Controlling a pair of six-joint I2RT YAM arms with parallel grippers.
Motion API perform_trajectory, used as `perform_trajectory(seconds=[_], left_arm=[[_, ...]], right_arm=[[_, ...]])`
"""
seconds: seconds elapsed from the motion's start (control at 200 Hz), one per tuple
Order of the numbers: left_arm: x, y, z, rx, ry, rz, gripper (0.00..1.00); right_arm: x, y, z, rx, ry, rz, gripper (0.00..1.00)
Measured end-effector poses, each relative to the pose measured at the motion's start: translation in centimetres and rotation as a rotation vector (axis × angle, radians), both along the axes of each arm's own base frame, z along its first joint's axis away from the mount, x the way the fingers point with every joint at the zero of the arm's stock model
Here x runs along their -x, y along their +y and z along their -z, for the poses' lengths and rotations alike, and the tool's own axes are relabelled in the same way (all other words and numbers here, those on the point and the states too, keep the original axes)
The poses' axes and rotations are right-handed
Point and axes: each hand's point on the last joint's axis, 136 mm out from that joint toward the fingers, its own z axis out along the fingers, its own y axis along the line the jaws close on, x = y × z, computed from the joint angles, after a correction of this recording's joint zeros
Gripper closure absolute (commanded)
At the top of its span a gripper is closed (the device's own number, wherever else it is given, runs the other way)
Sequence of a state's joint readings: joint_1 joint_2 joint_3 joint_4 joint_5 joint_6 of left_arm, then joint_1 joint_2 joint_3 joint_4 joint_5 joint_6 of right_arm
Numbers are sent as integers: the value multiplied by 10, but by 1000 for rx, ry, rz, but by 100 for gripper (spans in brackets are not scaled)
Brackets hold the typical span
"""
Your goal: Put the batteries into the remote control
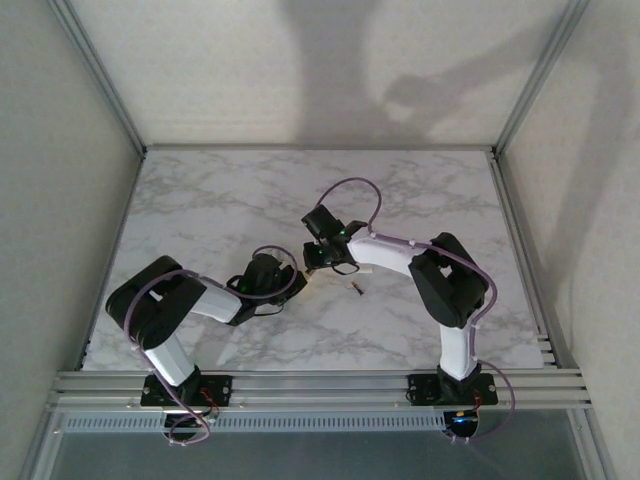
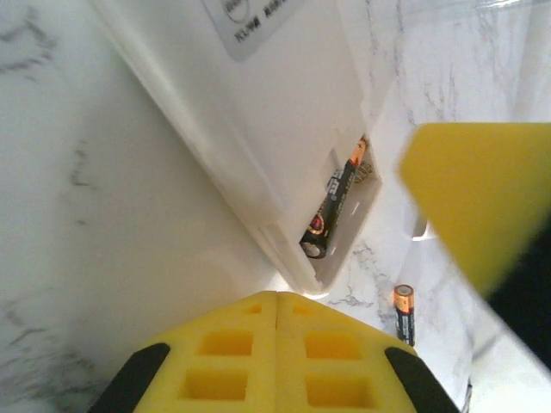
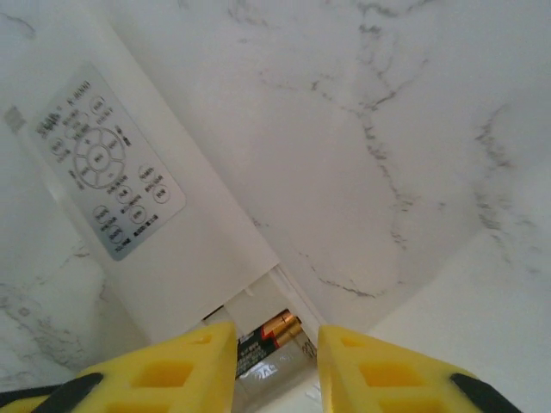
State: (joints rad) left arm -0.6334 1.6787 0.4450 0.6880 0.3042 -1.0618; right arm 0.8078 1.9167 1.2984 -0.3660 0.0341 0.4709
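Bright, washed-out light — soft shadows on the back wall (image 1: 200,70), close-ups blurry

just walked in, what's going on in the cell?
Battery loading, halfway done. One battery sits in the open compartment of the remote control; the right gripper hovers over it, fingers apart. The second battery lies on the table beside the remote. The left gripper is shut, near the remote's end.

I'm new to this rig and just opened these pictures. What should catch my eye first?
The white remote control lies on the marble table, its compartment open with one battery lying inside. The second battery lies loose on the table beside it. The right gripper hovers open above the compartment; the left gripper, shut, sits close by.
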Motion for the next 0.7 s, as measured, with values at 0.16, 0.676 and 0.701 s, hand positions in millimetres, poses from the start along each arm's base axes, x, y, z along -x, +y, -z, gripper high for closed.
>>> perform_trajectory(seconds=[0.16,0.676,0.701], left_arm=[[-3,14,-17,-50,-44,-25,71],[-37,75,-28,-203,-67,-142,81],[-38,75,-27,-205,-67,-140,81]], right_arm=[[-9,-9,-35,-29,-70,18,62],[4,-22,-2,-30,28,-35,53],[6,-21,2,-29,38,-41,52]])
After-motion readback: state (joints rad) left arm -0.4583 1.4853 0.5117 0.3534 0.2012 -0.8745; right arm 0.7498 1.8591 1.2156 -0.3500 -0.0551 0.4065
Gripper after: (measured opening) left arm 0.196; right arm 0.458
